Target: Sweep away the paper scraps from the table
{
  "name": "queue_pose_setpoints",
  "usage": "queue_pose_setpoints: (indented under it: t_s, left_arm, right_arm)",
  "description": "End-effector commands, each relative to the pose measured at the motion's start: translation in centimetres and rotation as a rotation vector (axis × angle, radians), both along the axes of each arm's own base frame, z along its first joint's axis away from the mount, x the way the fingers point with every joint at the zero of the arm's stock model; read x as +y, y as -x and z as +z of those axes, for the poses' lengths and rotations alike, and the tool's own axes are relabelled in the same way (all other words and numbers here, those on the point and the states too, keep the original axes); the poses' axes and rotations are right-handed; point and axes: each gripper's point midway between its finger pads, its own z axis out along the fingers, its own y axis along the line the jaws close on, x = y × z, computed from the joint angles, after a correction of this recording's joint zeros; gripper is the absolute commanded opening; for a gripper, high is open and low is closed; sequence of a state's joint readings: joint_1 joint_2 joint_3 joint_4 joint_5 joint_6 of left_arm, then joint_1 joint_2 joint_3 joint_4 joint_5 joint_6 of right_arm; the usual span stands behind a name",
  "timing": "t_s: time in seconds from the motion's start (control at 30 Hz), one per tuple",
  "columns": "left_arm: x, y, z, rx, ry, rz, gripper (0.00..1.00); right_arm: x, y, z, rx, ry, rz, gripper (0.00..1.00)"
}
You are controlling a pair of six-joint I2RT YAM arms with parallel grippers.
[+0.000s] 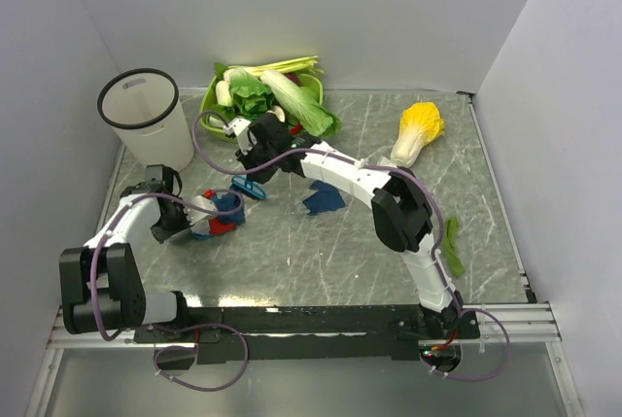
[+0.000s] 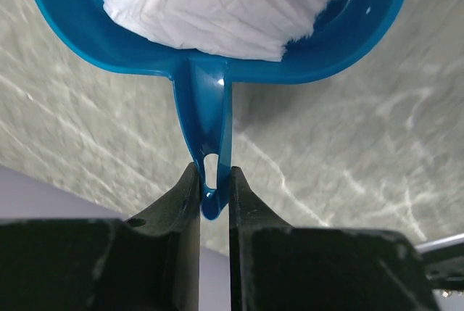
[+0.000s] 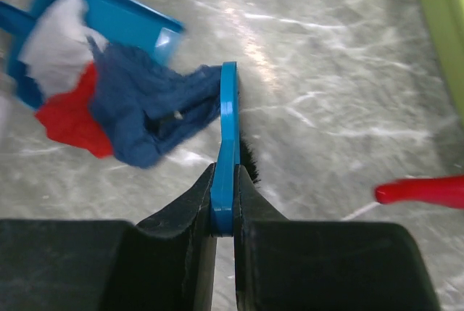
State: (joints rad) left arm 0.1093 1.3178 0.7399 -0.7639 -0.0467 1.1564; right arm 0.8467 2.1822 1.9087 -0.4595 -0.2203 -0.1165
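**A:** Scraps (image 1: 219,215) first. Where are they?

**B:** Left of centre on the worktop (image 1: 321,261). A white one (image 2: 217,6) sits in the dustpan (image 2: 130,50). A red one (image 3: 69,119) and a dark-blue one (image 3: 138,108) bunch at its mouth. Another blue scrap (image 1: 323,200) lies apart, nearer the middle.

**A:** And the jaws?

**B:** The left jaws pinch the pan's handle (image 2: 210,122). The right jaws pinch the brush (image 3: 229,122) by its flat blue handle. Both pairs are pressed tight on thin plastic.

**A:** How should this push be done well?

**B:** My judgement: hold the pan's lip flat on the worktop and brace it against the stroke. Set the bristles (image 3: 248,162) behind the dark-blue one and draw low and short toward the pan. That way the crumpled paper should roll in, not ride over the lip or slip out sideways. Don't press hard, because the brush handle is thin and could twist in the grip. The blue scrap lying apart can wait for the next pass.

**A:** What can't you make out?

**B:** Whether the lip touches the worktop, since the paper covers it. The bristles show only as a dark sliver beside the handle. A red thing (image 3: 420,191) is cut off at the right edge of the right wrist view, and I can't say whether it is a scrap. The left wrist view shows only the white paper, so how full the pan is stays unclear.
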Motion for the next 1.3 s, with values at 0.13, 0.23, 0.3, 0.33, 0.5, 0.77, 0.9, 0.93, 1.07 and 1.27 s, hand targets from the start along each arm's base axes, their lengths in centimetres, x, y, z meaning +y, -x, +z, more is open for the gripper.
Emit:
queue_pose_setpoints:
  t_s: [0.13,0.23,0.3,0.33,0.5,0.77,0.9,0.93,1.07,1.27]
  left_arm:
    - [-3.8,-1.2,-0.3,-0.060,0.144,-0.029,0.01]
    - [-4.6,-1.5,-0.2,-0.080,0.188,-0.034,0.01]
    - [-5.3,-1.8,-0.1,-0.098,0.222,-0.040,0.01]
    - [-5.4,-1.7,-0.2,-0.103,0.232,-0.038,0.01]
    - [-5.4,-2.1,-0.6,-0.102,0.231,-0.027,0.01]
    - [-5.7,-2.2,-1.5,-0.095,0.224,-0.060,0.01]
    - [-6.1,-2.5,-1.6,-0.088,0.230,-0.065,0.01]
    - [-6.2,-2.6,-1.5,-0.089,0.232,-0.070,0.01]
    - [-6.8,-3.4,-1.1,-0.110,0.251,-0.085,0.01]
    - [-8.3,-4.2,-0.8,-0.121,0.300,-0.099,0.01]
  right_arm:
    - [1.8,1.9,1.2,0.070,-0.050,0.034,0.00]
    - [1.1,1.9,1.4,0.054,-0.029,0.027,0.00]
    - [0.3,1.6,1.7,0.044,-0.012,0.018,0.00]
    - [-0.2,1.2,1.8,0.028,0.003,-0.002,0.00]
    - [-1.5,0.1,6.3,-0.093,-0.016,-0.053,0.00]
    - [-0.5,1.6,7.4,-0.047,-0.056,-0.005,0.00]
    - [0.6,1.9,8.6,-0.027,-0.117,0.010,0.00]
    - [0.9,1.9,8.8,-0.027,-0.129,0.015,0.00]
    - [2.0,2.1,10.0,-0.032,-0.180,0.027,0.00]
    - [2.2,2.3,8.5,0.010,-0.167,0.017,0.00]
